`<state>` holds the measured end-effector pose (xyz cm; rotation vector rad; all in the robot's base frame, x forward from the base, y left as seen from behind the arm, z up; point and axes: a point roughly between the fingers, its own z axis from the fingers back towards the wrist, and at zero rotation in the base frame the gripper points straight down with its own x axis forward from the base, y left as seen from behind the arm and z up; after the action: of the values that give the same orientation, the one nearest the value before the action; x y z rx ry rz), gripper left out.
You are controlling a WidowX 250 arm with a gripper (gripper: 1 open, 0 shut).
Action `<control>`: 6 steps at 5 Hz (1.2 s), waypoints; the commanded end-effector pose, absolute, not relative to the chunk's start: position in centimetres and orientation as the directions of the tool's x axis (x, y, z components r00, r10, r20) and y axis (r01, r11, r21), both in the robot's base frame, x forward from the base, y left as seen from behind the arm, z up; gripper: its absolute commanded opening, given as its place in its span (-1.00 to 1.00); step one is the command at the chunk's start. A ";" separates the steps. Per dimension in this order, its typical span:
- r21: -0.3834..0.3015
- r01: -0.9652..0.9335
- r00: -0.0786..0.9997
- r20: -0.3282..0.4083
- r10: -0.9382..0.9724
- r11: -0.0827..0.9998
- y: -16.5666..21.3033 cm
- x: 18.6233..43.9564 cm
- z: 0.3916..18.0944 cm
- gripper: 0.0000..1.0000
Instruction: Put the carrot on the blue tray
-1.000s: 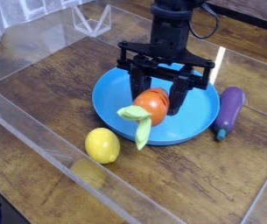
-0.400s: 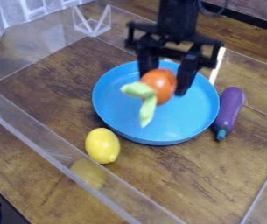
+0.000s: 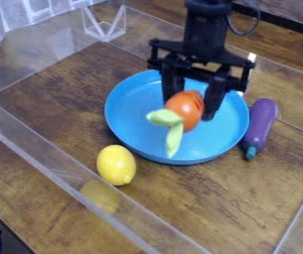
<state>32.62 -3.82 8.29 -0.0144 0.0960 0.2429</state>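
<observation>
With black gripper point(image 3: 190, 96), seems to pinch orange carrot point(image 3: 185, 104) between 2 dark fingers, leafy top toward the viewer. Shows carrot within the outline of blue tray point(image 3: 130, 126); cannot tell whether touching or just above. Could roll toward the rim if released high, or drag along if snagged on 1 finger while lifting.

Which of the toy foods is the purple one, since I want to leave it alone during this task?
The eggplant, lying just right of the blue tray in the picture; the carrot is orange and the lemon yellow.
</observation>
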 end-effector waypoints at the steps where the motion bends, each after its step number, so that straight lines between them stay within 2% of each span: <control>1: -0.012 -0.267 0.962 -0.051 0.267 0.963 -2.6 32.8 9.2 -1.00; 2: -0.013 -0.266 0.963 -0.048 0.266 0.964 -2.7 32.5 8.7 1.00; 3: -0.011 -0.243 0.970 -0.023 0.243 0.970 -2.5 32.9 9.8 -1.00; 4: -0.015 -0.235 0.972 -0.008 0.234 0.972 -2.1 32.5 9.6 1.00; 5: -0.018 -0.231 0.973 0.006 0.231 0.973 -1.6 32.1 9.5 1.00; 6: -0.014 -0.223 0.975 0.010 0.223 0.975 -1.5 32.0 8.7 1.00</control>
<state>31.91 -1.67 6.90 -0.0052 0.0475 0.2239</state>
